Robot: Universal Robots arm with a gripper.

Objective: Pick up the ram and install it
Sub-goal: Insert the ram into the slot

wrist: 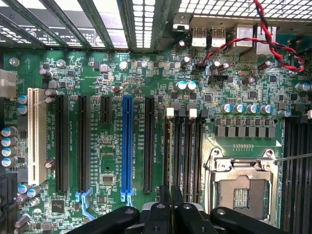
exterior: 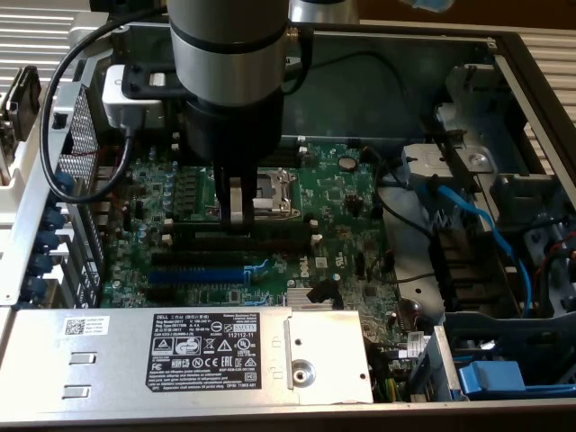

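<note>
Insertion step, I'd say: the gripper sits low over the motherboard, jaws nearly closed on the ram, a thin dark stick held edge-on between the fingertips. It hangs directly over the black memory slots with white end clips, just beside the empty CPU socket and a few slots away from the blue expansion slot. My read is that the move from here needs the stick's edge exactly parallel with one slot and centred between its clips, then a straight push down; I can't tell whether it's touching the slot yet.
</note>
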